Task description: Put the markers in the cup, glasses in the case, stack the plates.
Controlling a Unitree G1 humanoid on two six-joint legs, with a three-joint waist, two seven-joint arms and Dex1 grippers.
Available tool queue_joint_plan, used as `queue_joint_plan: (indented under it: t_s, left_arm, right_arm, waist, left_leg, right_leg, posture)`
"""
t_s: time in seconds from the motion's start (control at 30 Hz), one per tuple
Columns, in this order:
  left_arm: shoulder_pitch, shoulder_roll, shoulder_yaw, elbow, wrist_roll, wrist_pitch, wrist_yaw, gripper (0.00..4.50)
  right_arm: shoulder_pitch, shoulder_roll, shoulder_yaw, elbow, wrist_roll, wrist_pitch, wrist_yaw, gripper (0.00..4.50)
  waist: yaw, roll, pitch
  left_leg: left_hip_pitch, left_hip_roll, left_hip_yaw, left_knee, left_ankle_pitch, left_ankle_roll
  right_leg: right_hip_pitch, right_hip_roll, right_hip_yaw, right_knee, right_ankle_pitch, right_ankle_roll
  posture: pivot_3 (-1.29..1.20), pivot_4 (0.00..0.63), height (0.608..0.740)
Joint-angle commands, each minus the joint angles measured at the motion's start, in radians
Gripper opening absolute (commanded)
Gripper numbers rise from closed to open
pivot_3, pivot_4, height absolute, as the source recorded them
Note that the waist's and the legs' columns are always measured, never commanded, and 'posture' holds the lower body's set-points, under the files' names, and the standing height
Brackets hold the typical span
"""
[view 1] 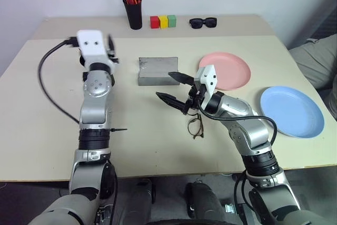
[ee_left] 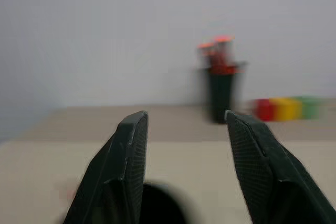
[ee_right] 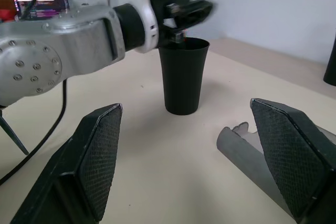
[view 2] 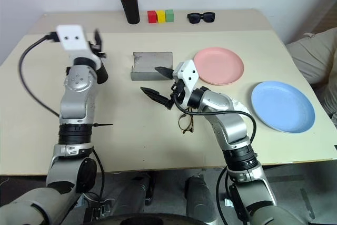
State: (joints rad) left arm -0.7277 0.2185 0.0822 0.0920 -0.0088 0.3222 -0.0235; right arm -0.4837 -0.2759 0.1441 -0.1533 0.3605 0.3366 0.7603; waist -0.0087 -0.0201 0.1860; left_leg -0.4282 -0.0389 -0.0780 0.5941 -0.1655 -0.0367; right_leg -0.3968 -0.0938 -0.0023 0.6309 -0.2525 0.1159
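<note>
On the beige tabletop (view 1: 47,125), the left claw (ee_right: 181,17) hangs raised over the left half, its fingers (ee_left: 123,171) spread apart with nothing between them. It sits directly above the rim of the cup (ee_right: 183,74), which stands upright on the tabletop under it. The marker is inside the cup.

At twelve o'clock, along the far edge, a black pen holder (view 1: 135,15) carries orange-tipped markers; just to its right sit red, yellow and green blocks (view 1: 162,21), then black sunglasses (view 1: 203,22).

At the centre lies the case (view 1: 156,70), grey, its lid open. Just at five o'clock from it hovers the right claw (view 1: 174,88), fingers spread wide and empty, pointing toward nine o'clock. The glasses (view 1: 196,126) lie on the tabletop beneath that wrist, at six o'clock from the claw, outside the case.

The pink plate (view 1: 231,70) rests at three o'clock from the case; the blue plate (view 1: 291,110) lies apart from it at four o'clock, unstacked.
</note>
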Motion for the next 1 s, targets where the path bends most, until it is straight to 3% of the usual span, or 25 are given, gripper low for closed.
queue_joint_plan:
  t_s: [0.03, 0.07, 0.27, 0.4, 0.63, 0.73, 0.97, 1.0]
  left_arm:
    - [-0.039, 0.057, -0.162, -0.03, 0.034, 0.159, -0.183, 4.21]
    - [-0.046, 0.068, -0.183, -0.029, 0.033, 0.192, -0.21, 4.46]
    - [-0.107, 0.136, -0.255, 0.066, 0.018, 0.33, -0.393, 4.46]
    - [-0.209, 0.16, -0.253, 0.283, -0.021, 0.398, -0.513, 4.46]
    - [-0.34, 0.165, -0.301, 0.566, -0.01, 0.337, -0.7, 4.46]
    - [-0.366, 0.161, -0.312, 0.635, 0.003, 0.294, -0.739, 3.62]
    - [-0.382, 0.148, -0.314, 0.705, 0.038, 0.212, -0.771, 0.12]
    - [-0.38, 0.148, -0.315, 0.705, 0.043, 0.205, -0.774, 0.05]
  right_arm:
    - [-0.026, -0.048, -0.028, -0.016, -0.011, -0.011, 0.013, 4.0]
    - [-0.028, -0.059, -0.03, -0.015, -0.013, -0.008, 0.015, 4.0]
    - [-0.013, -0.236, -0.014, -0.03, -0.059, 0.026, 0.094, 4.0]
    - [0.046, -0.365, -0.064, -0.11, -0.004, 0.086, 0.178, 4.0]
    - [0.146, -0.441, -0.102, -0.208, 0.038, 0.141, 0.198, 4.0]
    - [0.165, -0.443, -0.112, -0.22, 0.037, 0.141, 0.19, 4.0]
    - [0.19, -0.442, -0.123, -0.225, 0.027, 0.128, 0.178, 4.0]
    - [0.19, -0.441, -0.123, -0.226, 0.028, 0.129, 0.178, 4.0]
  waist:
    - [-0.003, 0.0, 0.0]
    - [-0.005, 0.0, 0.0]
    - [-0.011, 0.002, 0.001]
    - [0.0, 0.001, 0.001]
    - [-0.002, 0.0, 0.002]
    - [-0.004, 0.0, 0.002]
    - [-0.002, 0.0, 0.002]
    - [-0.002, 0.0, 0.002]
  left_leg:
    - [0.0, 0.0, 0.0, 0.0, 0.0, 0.0]
    - [0.0, 0.0, 0.0, 0.0, 0.0, 0.0]
    - [0.0, 0.001, 0.0, -0.001, 0.0, 0.0]
    - [0.0, 0.001, 0.0, 0.0, 0.0, 0.001]
    - [-0.001, 0.0, 0.0, 0.001, -0.001, 0.002]
    - [-0.002, 0.0, 0.0, 0.001, -0.001, 0.002]
    - [-0.002, 0.0, 0.0, 0.001, -0.001, 0.002]
    - [-0.002, 0.0, 0.0, 0.001, -0.001, 0.002]
  right_leg:
    - [0.0, 0.0, 0.0, 0.0, 0.0, 0.0]
    - [0.0, 0.0, 0.0, 0.0, 0.0, 0.0]
    - [-0.002, 0.001, 0.0, 0.001, 0.0, 0.0]
    - [-0.001, 0.001, 0.0, 0.0, -0.001, 0.0]
    - [-0.001, -0.001, -0.001, 0.0, -0.001, 0.001]
    - [-0.001, -0.002, 0.0, -0.001, -0.001, 0.001]
    - [-0.001, -0.002, 0.0, -0.001, -0.001, 0.001]
    - [-0.001, -0.002, 0.0, -0.001, -0.001, 0.001]
  posture:
    - [0.0, 0.15, 0.74]
    - [0.0, 0.15, 0.74]
    - [0.0, 0.15, 0.74]
    - [0.0, 0.15, 0.74]
    - [0.0, 0.15, 0.74]
    - [0.0, 0.15, 0.74]
    - [0.0, 0.15, 0.74]
    - [0.0, 0.15, 0.74]
